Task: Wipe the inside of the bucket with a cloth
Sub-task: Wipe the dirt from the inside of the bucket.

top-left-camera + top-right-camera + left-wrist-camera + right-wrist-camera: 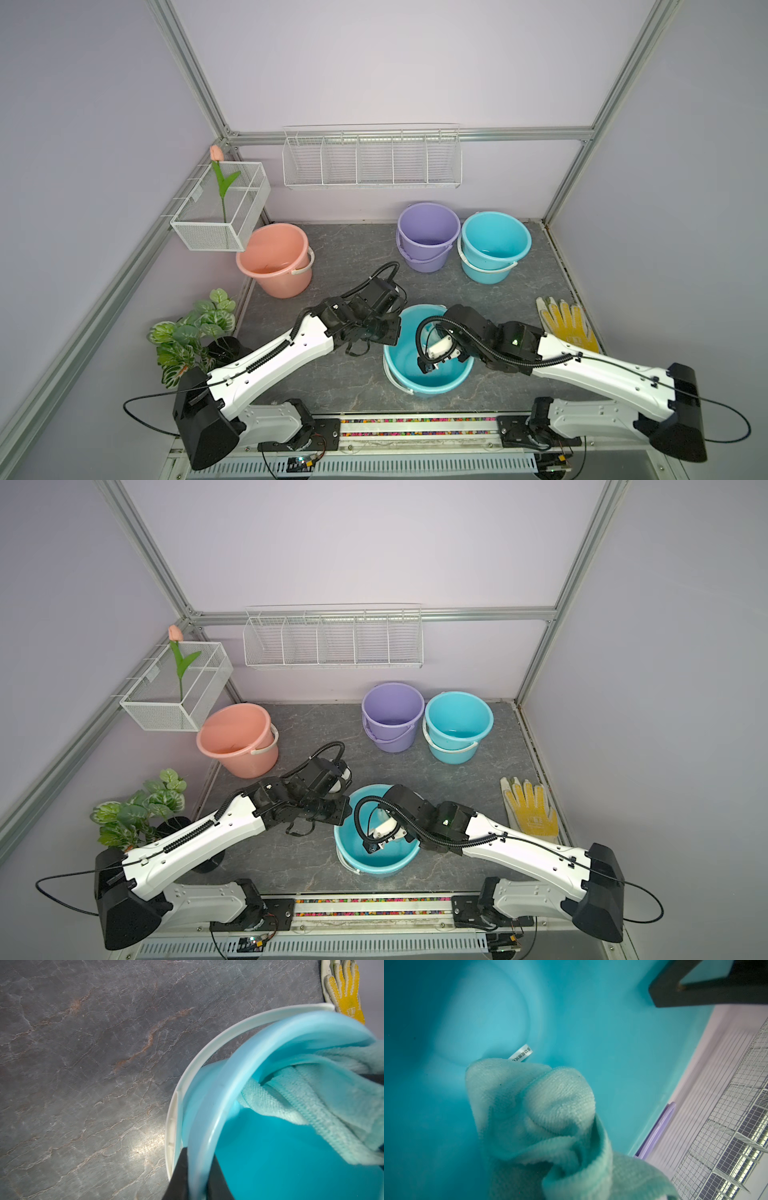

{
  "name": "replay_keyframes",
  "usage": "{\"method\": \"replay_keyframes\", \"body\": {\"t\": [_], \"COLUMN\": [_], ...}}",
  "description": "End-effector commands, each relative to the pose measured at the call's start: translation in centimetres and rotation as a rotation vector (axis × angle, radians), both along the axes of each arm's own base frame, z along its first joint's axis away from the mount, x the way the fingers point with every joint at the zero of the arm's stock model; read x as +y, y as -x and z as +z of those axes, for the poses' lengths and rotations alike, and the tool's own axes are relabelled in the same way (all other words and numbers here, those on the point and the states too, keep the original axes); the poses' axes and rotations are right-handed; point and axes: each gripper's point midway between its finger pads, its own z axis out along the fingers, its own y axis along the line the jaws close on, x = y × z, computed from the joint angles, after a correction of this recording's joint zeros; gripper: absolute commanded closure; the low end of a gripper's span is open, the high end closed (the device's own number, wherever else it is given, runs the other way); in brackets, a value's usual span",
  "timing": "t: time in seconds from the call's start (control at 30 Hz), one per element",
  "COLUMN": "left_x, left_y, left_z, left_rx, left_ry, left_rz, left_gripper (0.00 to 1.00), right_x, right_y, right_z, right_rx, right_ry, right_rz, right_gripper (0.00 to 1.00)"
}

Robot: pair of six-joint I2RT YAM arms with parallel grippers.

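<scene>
The pale mint-green terry cloth [546, 1109], soft, light and limp, is bunching out of our right gripper [430, 367], which is closed on it with its fingers hidden. We are judging a gathered fold the best hold. The cloth is hanging inside the teal plastic bucket [436, 384], whose rim our left gripper [199, 1159] is pinching at ten o'clock, seen from above.

bucket [436, 386]: turquoise blue, white handle
cloth [546, 1109]: pale mint green, fine looped terry texture
tag [521, 1054]: white, dark print
surface [83, 1064]: dark grey stone pattern, pale veins, rusty streaks
glove [567, 324]: yellow on off-white knit
lilac bucket [424, 262]: plain lilac
pink bucket [282, 282]: salmon pink, white handle
far bucket [486, 272]: turquoise, white handle
plant [195, 328]: green leaves, pale veins
</scene>
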Motion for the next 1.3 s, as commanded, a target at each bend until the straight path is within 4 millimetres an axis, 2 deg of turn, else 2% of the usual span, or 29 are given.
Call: {"method": "replay_keyframes", "body": {"t": [0.0,0.1,0.23,0.43,0.5,0.7,0.8,0.9,0.97,1.03,1.13,1.2,1.27], "left_x": [-1.1,-1.3,-1.2,-1.1,-1.1,-1.1,-1.1,-0.9,-0.8,-0.7,-0.6,-0.5,-0.5], "left_y": [-0.9,-0.8,-0.6,-0.7,-0.7,-0.7,-0.6,-0.6,-0.7,-0.7,-0.8,-0.9,-0.9], "left_z": [1.3,1.1,1.1,1.4,1.5,1.7,1.9,2.0,2.1,2.0,1.9,1.9,1.8], "left_rx": [-0.055,-0.049,-0.050,-0.061,-0.065,-0.066,-0.071,-0.079,-0.081,-0.083,-0.085,-0.087,-0.088], "left_ry": [0.033,0.036,0.036,0.036,0.039,0.046,0.051,0.051,0.051,0.047,0.043,0.041,0.040], "left_rz": [-0.028,-0.039,-0.048,-0.051,-0.051,-0.050,-0.050,-0.047,-0.043,-0.038,-0.028,-0.023,-0.019], "left_gripper": [1.00,1.00,1.00,1.00,1.00,1.00,1.00,1.00,1.00,1.00,1.00,1.00,1.00], "right_x": [3.6,6.0,8.2,8.8,8.3,7.6,6.9,6.4,6.4,6.6,6.6,6.7,6.3], "right_y": [-1.2,-2.1,-3.0,-2.4,-1.4,1.0,2.5,3.1,3.1,2.5,1.6,0.9,0.6], "right_z": [2.7,3.3,3.3,-2.2,-5.4,-11.4,-13.8,-14.9,-14.5,-12.8,-9.8,-6.7,-4.6], "right_rx": [-0.107,-0.158,-0.206,-0.071,0.000,0.228,0.380,0.478,0.495,0.471,0.396,0.335,0.296], "right_ry": [-0.110,-0.163,-0.210,-0.174,-0.142,-0.097,-0.050,-0.025,-0.037,-0.086,-0.144,-0.173,-0.181], "right_rz": [0.107,0.158,0.197,0.239,0.246,0.233,0.210,0.179,0.166,0.157,0.152,0.156,0.150], "right_gripper": [0.93,0.93,0.93,0.93,0.93,0.93,0.93,0.93,0.93,0.93,0.93,0.93,0.93]}}
